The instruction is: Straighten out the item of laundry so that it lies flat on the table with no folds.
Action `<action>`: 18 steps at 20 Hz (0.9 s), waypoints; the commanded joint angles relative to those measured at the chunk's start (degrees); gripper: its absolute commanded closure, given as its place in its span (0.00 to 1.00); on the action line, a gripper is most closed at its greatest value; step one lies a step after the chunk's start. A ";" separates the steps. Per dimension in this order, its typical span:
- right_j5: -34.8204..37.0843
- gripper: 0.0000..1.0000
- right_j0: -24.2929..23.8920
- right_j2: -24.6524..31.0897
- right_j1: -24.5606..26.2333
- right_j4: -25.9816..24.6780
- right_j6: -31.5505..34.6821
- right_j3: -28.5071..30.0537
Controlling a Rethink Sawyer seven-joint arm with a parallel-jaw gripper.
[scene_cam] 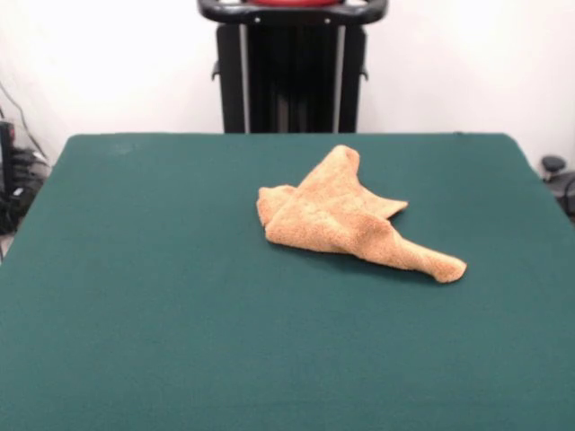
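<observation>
Bare green worktop (162, 341) fronts a crumpled orange towel (346, 215) lying right of centre; the hand is out of sight, its state unknowable, and should probably draw the near-right point outward.

black pedestal (292, 76) with upright columns, red part (292, 3) on top

Behind your desk you face a plain white wall (467, 63); dark cables (20, 171) clutter the left edge, evenly lit.
</observation>
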 commanded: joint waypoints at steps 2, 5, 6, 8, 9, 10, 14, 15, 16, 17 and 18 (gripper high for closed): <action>-0.16 0.00 -0.09 1.32 2.99 0.67 8.37 3.75; 1.25 0.00 -0.15 1.97 2.36 2.01 8.01 3.91; 2.26 0.00 -0.08 1.94 1.88 2.25 7.95 3.72; 3.66 0.00 -0.37 1.85 1.26 2.21 7.30 3.17; 3.87 0.00 -0.52 1.91 1.76 2.02 7.35 2.53; 3.40 0.00 -0.74 2.01 2.09 1.92 7.10 2.47; 0.31 0.00 -1.44 2.50 3.00 2.57 6.85 4.15; 0.26 0.00 -1.28 2.55 3.17 2.48 7.15 3.91; 0.34 0.00 -1.28 2.53 2.99 2.58 7.18 4.01; 0.56 0.00 -0.92 2.45 2.73 2.46 7.51 3.94; 0.99 0.00 -0.92 2.41 2.33 2.49 7.33 4.10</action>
